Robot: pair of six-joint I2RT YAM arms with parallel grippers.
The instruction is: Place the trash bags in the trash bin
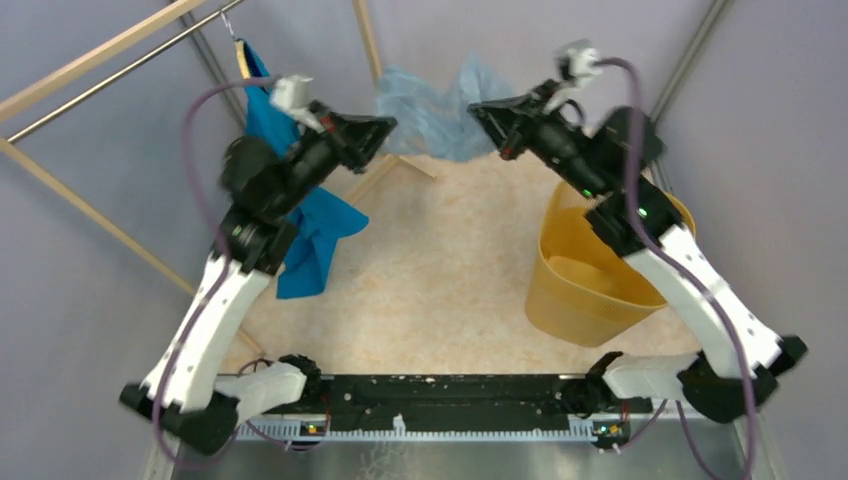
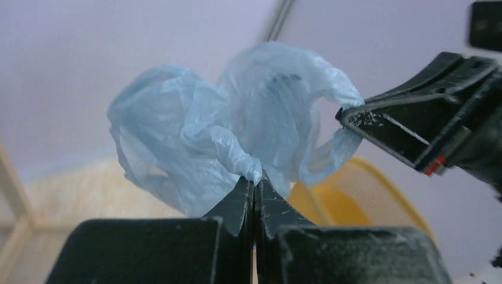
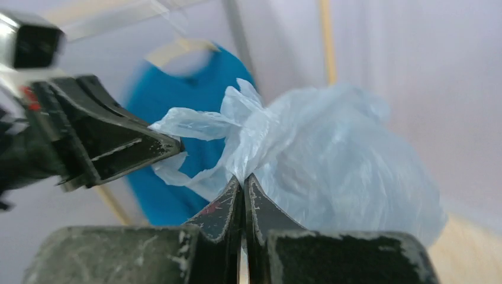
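Your left end effector (image 2: 255,184) and right end effector (image 3: 243,180) both pinch the translucent pale-blue plastic bag (image 1: 430,108) above the far edge of the tabletop (image 1: 440,270). Round yellow-orange plastic basket (image 1: 575,290): right edge.

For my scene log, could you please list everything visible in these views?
trash bag: one, pale blue, held aloft between both grippers, far centre
trash bin: one, yellow-orange, right side of the table
shirt: one, teal, hanging from the rack, far left
rack: one, wood with a metal rail, far left
table: one, beige
left gripper: one, black, shut on the trash bag
right gripper: one, black, shut on the trash bag
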